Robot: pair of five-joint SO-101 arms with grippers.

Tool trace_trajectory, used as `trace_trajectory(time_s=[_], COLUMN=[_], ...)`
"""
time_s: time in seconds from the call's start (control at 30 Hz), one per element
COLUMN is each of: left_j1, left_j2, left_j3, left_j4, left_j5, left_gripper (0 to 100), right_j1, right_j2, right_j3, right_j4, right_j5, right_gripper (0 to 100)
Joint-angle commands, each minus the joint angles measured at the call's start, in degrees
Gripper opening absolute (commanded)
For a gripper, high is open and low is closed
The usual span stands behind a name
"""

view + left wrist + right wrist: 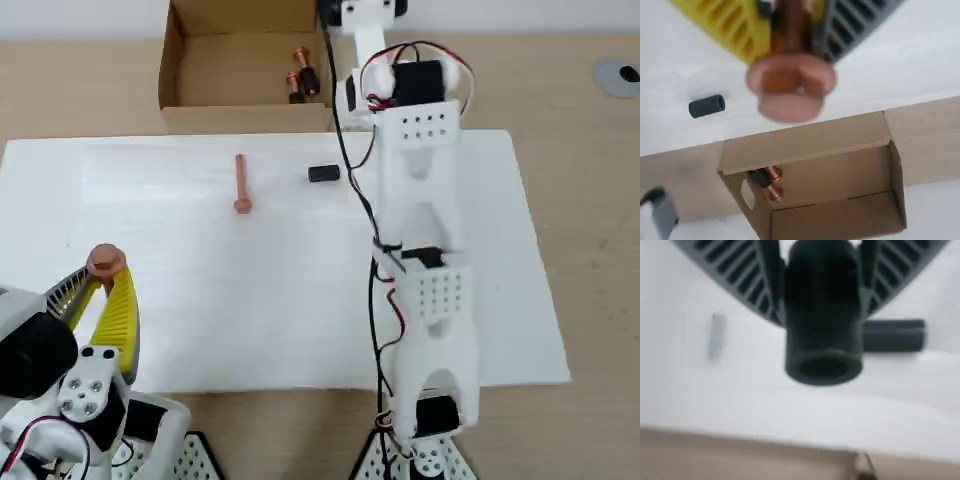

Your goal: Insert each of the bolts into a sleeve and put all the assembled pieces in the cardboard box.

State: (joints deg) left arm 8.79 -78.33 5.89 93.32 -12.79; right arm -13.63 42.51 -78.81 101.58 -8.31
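My left gripper [103, 278], one finger yellow and one grey, is shut on a copper bolt [105, 260] over the near left corner of the white mat [250, 300]. In the left wrist view the bolt [790, 85] sticks out head first from between the fingers [730, 25]. My right gripper [822, 287] is shut on a black sleeve [824, 335], its open end facing the camera. A second black sleeve [323, 174] lies on the mat beside it [895, 335]. Another copper bolt [242, 183] lies loose on the mat. The cardboard box [180, 70] holds two assembled pieces [300, 75].
The right arm's white body [425, 250] stretches along the right half of the mat, with cables [375, 260] beside it. The box stands on the wooden table [80, 90] just past the mat's far edge. A grey disc [617, 75] lies at the far right.
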Motion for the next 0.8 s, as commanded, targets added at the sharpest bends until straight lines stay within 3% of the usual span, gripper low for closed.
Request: trace_trajectory(time_s=[0.0,0.13,0.4,0.77], left_j1=[0.4,0.4,0.4,0.4], left_j2=[0.0,0.0,0.0,0.1], left_j3=[-0.4,-0.4,0.1,0.1], left_j4=[-1.4,-1.3,-1.5,-1.6], left_j5=[0.4,0.4,0.5,0.6], left_gripper=[1,1,1,1], right_j1=[-1.6,-4.4,-14.7,-17.8], right_j2=[-11.9,-21.8,-48.8,-73.0], right_j3=[-3.5,2.5,37.9,73.0], right_j4=[0.9,1.0,-0.8,-9.0], right_j5=[0.7,0.7,1.0,10.5], right_gripper=[1.0,1.0,1.0,1.0])
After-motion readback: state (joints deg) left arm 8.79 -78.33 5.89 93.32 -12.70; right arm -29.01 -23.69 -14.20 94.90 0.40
